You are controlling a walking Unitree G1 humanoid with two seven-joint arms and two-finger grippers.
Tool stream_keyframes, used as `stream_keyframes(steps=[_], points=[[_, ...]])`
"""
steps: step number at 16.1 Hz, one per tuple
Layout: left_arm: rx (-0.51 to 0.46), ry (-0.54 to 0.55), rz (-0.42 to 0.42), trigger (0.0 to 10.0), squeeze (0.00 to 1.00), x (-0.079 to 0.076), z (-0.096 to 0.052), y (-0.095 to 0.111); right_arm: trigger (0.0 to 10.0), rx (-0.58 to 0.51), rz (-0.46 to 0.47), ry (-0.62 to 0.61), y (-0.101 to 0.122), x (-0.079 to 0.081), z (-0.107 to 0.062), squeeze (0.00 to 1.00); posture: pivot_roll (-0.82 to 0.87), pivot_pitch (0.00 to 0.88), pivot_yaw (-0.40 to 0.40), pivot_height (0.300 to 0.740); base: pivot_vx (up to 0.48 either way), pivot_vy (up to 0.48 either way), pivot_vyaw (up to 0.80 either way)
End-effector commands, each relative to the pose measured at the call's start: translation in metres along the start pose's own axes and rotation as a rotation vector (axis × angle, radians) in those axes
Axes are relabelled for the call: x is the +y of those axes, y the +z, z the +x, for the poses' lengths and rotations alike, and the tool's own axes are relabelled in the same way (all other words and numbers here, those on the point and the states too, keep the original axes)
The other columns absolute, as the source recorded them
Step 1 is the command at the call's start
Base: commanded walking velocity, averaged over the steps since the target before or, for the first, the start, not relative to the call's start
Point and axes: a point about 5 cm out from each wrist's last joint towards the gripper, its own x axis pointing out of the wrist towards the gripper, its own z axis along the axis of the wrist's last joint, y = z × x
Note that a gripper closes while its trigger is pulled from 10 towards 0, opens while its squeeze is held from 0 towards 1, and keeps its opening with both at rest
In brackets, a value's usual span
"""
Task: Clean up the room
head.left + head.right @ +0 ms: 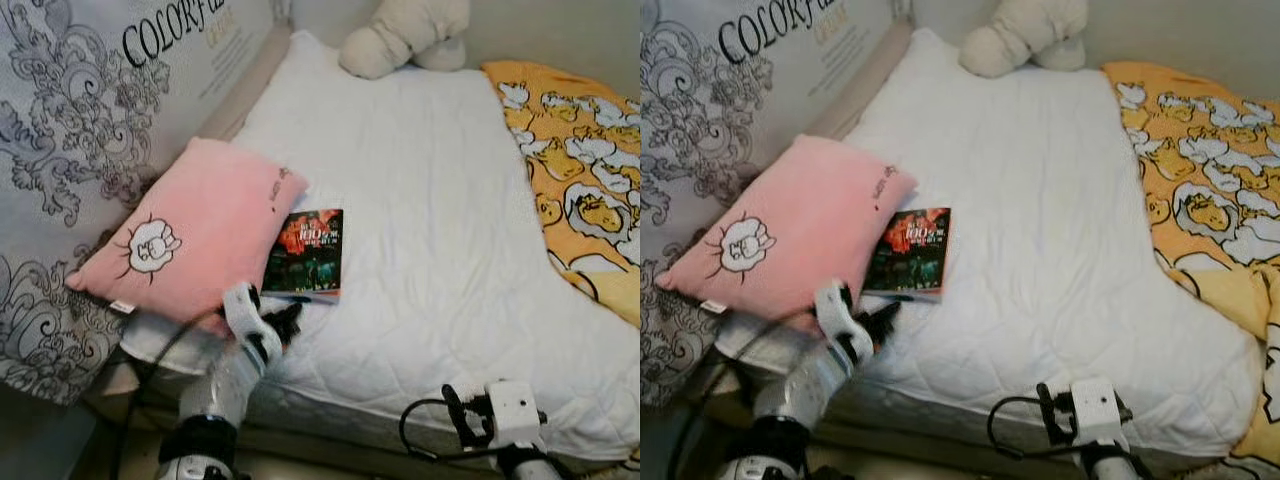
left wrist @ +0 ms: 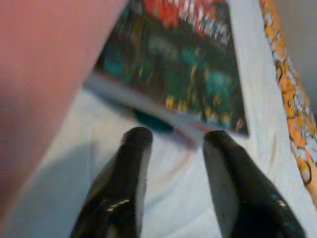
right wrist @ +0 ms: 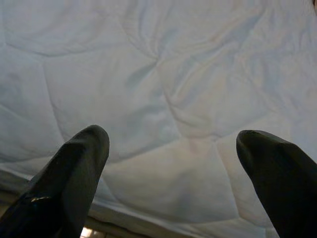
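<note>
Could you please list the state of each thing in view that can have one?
book: closed, flat on the mattress, edge against the pillow
pink pillow: lying at the bed's left edge
plush toy: at the bed's far end
yellow blanket: spread, rumpled
left gripper: open, near the book
right gripper: open, empty

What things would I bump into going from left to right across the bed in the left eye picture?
Pink pillow → book → white quilted cover → yellow duck blanket.
</note>
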Motion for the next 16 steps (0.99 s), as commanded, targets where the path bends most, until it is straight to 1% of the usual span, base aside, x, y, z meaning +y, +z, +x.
stream_keyframes(steps=[1,2,3,4,5,7,8,9,10,13,14,15,16], points=[[0.007,0.018,-0.032,10.0,1.0,-0.002,0.003,-0.007,10.0,0.002,-0.007,-0.012,-0.001,-0.006,0.0,0.0,-0.03,0.0,-0.085,0.732,0.0,0.0,0.0],[-0.006,0.035,-0.05,10.0,1.0,0.0,0.007,-0.005,10.0,-0.002,-0.008,-0.007,0.0,-0.005,0.001,0.0,-0.03,0.0,-0.092,0.732,0.0,0.0,0.0],[-0.01,0.059,-0.059,10.0,1.0,-0.004,0.014,-0.004,10.0,-0.009,-0.012,0.001,0.001,-0.005,0.002,0.0,-0.03,0.0,-0.102,0.732,0.0,0.0,0.0],[-0.01,0.059,-0.059,10.0,1.0,-0.004,0.014,-0.004,10.0,-0.009,-0.012,0.001,0.001,-0.005,0.002,0.0,-0.03,0.0,-0.102,0.732,0.0,0.0,0.0],[0.031,0.058,-0.023,10.0,1.0,-0.013,0.02,-0.008,10.0,-0.014,-0.015,0.014,0.002,-0.003,0.0,0.0,-0.05,0.0,-0.115,0.732,0.0,0.0,0.0],[0.079,0.092,-0.004,10.0,1.0,-0.021,0.028,-0.014,10.0,-0.013,-0.018,0.032,0.002,0.0,-0.006,0.0,-0.06,0.0,-0.121,0.732,0.0,0.0,0.0],[0.077,0.107,-0.01,10.0,1.0,-0.021,0.029,-0.013,10.0,-0.012,-0.018,0.033,0.002,0.0,-0.007,0.0,-0.06,0.0,-0.121,0.732,0.0,0.0,0.0],[0.058,0.124,-0.034,10.0,1.0,-0.021,0.032,-0.008,10.0,-0.007,-0.017,0.031,0.0,0.001,-0.014,0.0,-0.09,0.013,-0.115,0.732,0.0,0.0,0.0],[0.052,0.135,-0.045,10.0,1.0,-0.02,0.032,-0.006,10.0,-0.002,-0.016,0.028,-0.001,0.0,-0.017,0.0,-0.09,0.019,-0.115,0.732,0.0,0.0,0.0],[0.06,0.199,-0.077,10.0,1.0,-0.013,0.031,-0.012,10.0,0.028,-0.021,0.028,-0.008,-0.001,-0.034,0.0,-0.12,0.046,-0.122,0.732,0.0,0.0,0.0],[0.051,0.215,-0.095,10.0,0.63,-0.011,0.031,-0.012,10.0,0.033,-0.022,0.026,-0.009,-0.002,-0.037,0.0,-0.12,0.051,-0.125,0.732,0.0,0.0,0.0],[0.036,0.235,-0.113,10.0,0.0,-0.009,0.031,-0.01,10.0,0.035,-0.023,0.025,-0.009,-0.003,-0.038,0.0,-0.13,0.056,-0.128,0.732,0.0,0.0,0.0],[-0.003,0.275,-0.153,10.0,0.0,-0.006,0.031,-0.004,10.0,0.043,-0.028,0.025,-0.009,-0.004,-0.043,0.0,-0.13,0.069,-0.136,0.732,0.0,0.0,0.0]])
